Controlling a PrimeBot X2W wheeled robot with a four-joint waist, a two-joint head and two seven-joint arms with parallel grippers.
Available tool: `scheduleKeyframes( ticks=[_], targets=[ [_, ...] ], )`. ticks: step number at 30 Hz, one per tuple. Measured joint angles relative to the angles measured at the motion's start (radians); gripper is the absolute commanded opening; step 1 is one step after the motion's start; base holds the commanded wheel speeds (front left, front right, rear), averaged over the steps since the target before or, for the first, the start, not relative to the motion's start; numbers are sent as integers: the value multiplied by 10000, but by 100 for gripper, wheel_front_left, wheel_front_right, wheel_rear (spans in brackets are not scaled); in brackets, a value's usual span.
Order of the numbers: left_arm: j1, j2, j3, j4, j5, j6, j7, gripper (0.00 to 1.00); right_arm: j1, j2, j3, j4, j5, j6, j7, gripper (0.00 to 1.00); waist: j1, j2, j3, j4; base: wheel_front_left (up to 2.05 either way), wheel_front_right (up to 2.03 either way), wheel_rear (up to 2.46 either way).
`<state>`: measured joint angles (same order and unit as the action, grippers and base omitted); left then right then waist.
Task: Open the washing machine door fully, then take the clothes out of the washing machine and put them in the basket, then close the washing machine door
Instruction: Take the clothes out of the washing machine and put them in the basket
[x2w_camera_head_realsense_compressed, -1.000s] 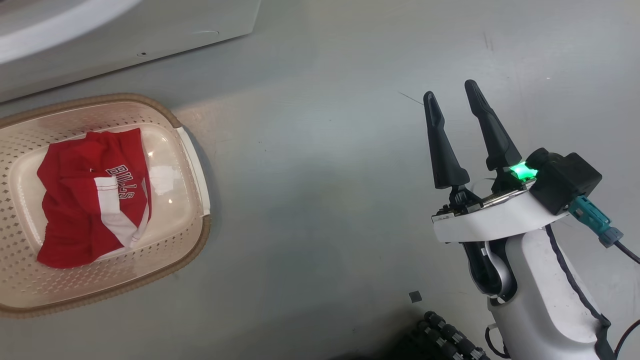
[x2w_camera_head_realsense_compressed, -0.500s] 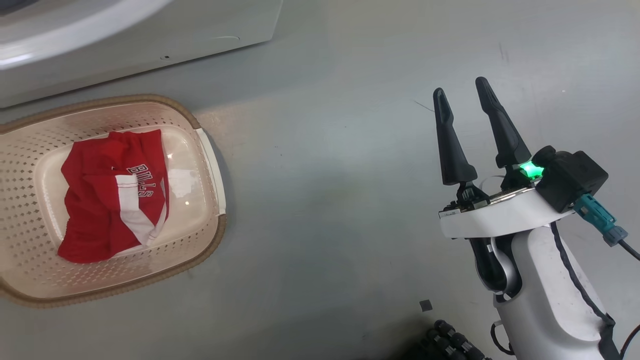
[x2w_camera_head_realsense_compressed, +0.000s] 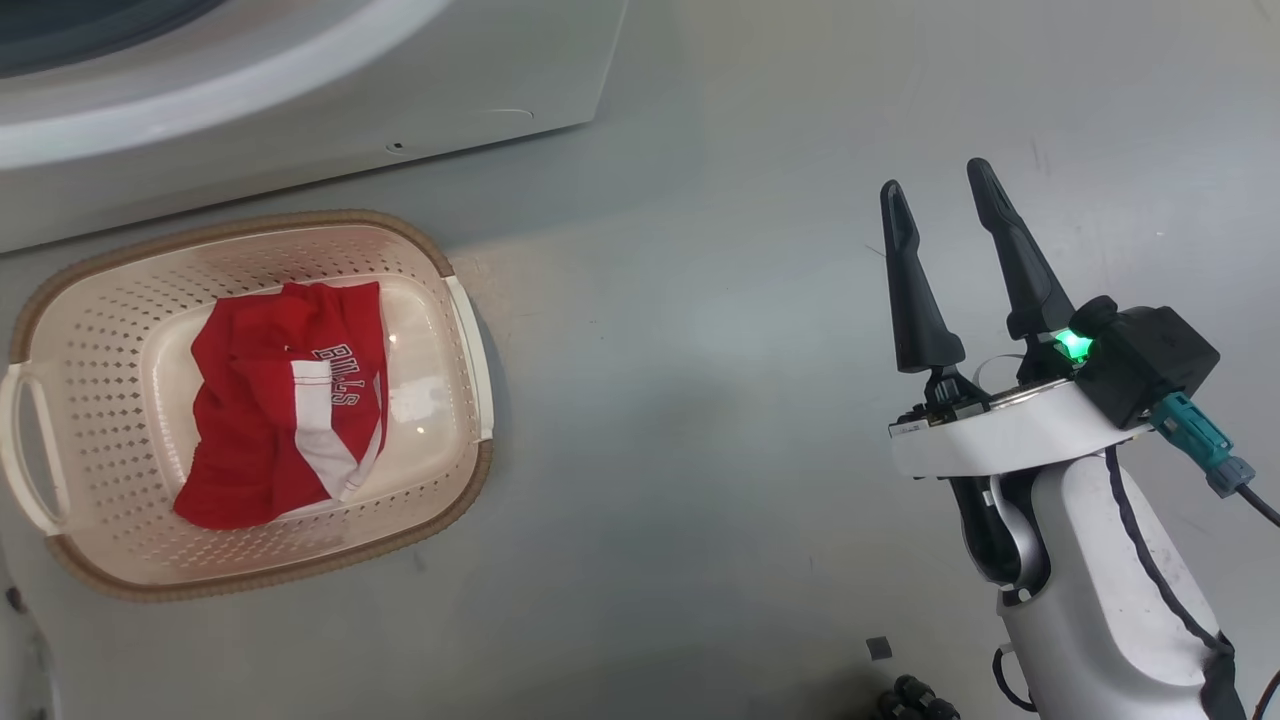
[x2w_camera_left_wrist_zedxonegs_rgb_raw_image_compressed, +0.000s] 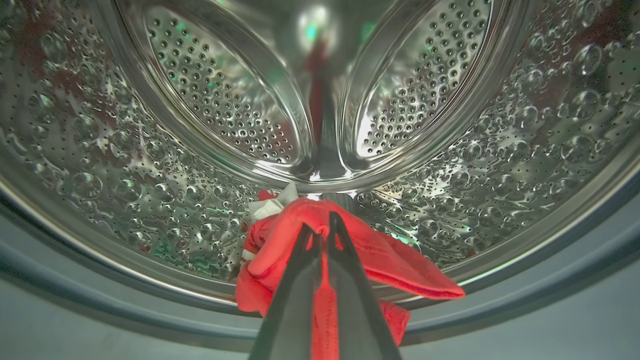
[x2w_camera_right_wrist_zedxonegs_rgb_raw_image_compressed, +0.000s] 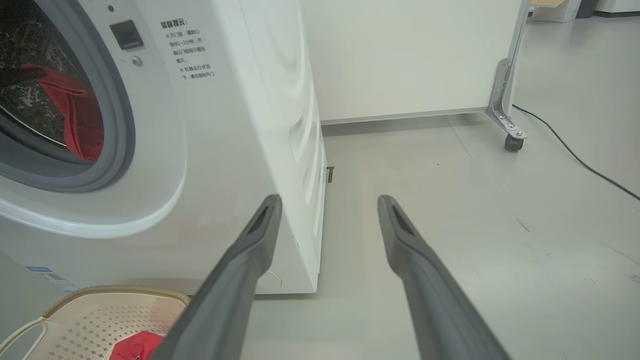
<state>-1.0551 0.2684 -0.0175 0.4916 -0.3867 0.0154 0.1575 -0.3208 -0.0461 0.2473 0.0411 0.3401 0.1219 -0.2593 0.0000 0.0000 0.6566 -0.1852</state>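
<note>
At left, in the basket (x2w_camera_head_realsense_compressed: 300, 215), long side along the washing machine (x2w_camera_head_realsense_compressed: 300, 130): red clothes (x2w_camera_head_realsense_compressed: 250, 450), lengthwise lower-left to upper-right. Inside the drum (x2w_camera_left_wrist_zedxonegs_rgb_raw_image_compressed: 150, 150), left pincer (x2w_camera_left_wrist_zedxonegs_rgb_raw_image_compressed: 320, 231) clamped on another red garment (x2w_camera_left_wrist_zedxonegs_rgb_raw_image_compressed: 400, 265). At right, right pincer (x2w_camera_head_realsense_compressed: 934, 180) spread wide, pointing up the head view.

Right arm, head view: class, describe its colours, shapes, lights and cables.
The right gripper has two tapering black fingers on a white wrist plate. A green light glows beside a black box with a teal plug and dark cable. The forearm is white.
</note>
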Motion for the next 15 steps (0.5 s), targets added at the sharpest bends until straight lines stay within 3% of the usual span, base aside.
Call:
scheduleKeyframes(
  ticks=[15],
  targets=[
    [1768,-569,-88,-1248,0,-123,-1776,0,503,-6,-219,142,-437,2,0,100,0,0,-1004,623,0,0,0]
  ],
)
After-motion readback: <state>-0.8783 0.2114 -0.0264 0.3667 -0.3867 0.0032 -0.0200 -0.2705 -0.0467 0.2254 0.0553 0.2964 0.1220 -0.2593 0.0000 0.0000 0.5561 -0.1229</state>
